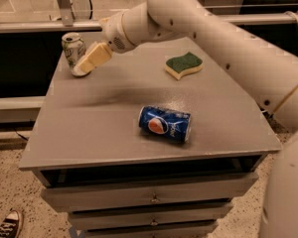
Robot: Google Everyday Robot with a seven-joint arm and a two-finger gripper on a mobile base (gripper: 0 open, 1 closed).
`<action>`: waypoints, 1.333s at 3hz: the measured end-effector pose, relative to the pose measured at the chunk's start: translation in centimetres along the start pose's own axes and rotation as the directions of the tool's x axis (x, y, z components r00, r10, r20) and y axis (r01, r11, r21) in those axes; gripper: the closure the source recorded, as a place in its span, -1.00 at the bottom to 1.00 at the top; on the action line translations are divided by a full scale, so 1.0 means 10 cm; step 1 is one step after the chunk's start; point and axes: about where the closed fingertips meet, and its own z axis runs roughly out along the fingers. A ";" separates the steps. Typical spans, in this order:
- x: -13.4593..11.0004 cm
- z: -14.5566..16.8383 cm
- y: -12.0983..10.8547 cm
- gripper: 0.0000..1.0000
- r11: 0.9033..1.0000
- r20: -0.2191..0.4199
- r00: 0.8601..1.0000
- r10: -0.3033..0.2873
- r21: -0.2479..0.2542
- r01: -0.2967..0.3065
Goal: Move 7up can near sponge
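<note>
The 7up can (72, 47) stands upright at the far left corner of the grey table (104, 128); its lower right side is hidden behind my gripper. The sponge (184, 65), dark green on top with a pale yellow base, lies at the far right of the table. My gripper (87, 62), with cream-coloured fingers, reaches in from the right and is still short of the can. My white arm (188, 19) crosses above the sponge's side of the table.
A blue Pepsi can (165, 124) lies on its side near the table's front middle. The table has drawers (149, 197) below its front edge. A metal frame (64, 4) stands behind the table. A shoe (7, 225) shows on the floor at bottom left.
</note>
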 end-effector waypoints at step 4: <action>0.05 1.02 -0.18 -0.21 0.987 0.141 0.977 0.158 -0.049 -0.152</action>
